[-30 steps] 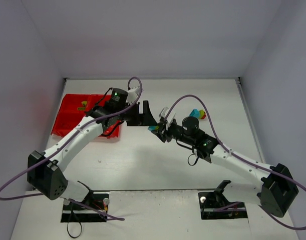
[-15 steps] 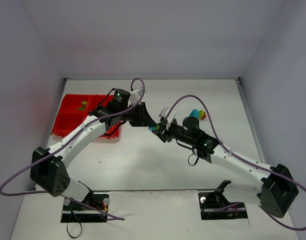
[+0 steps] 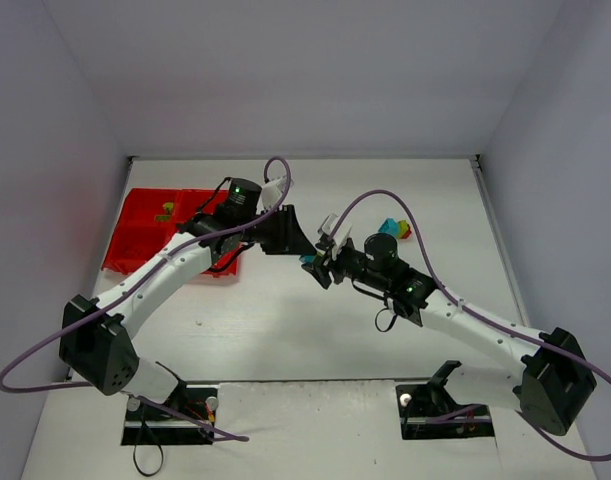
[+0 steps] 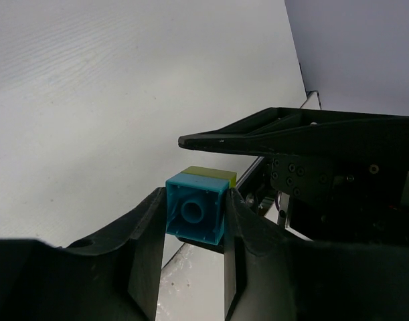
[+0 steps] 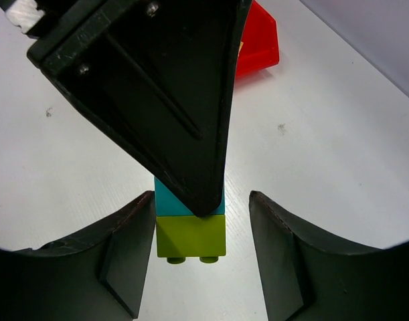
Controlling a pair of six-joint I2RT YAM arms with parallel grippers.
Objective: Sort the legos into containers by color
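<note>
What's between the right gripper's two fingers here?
Right wrist view: a teal brick joined to a lime brick, with a left gripper finger lying across the teal one.

Joined bricks [image 4: 196,212] sit between the left fingers [image 4: 145,254] (tray [image 3: 130,245] further left, loose bricks [image 3: 393,228] further right).
</note>
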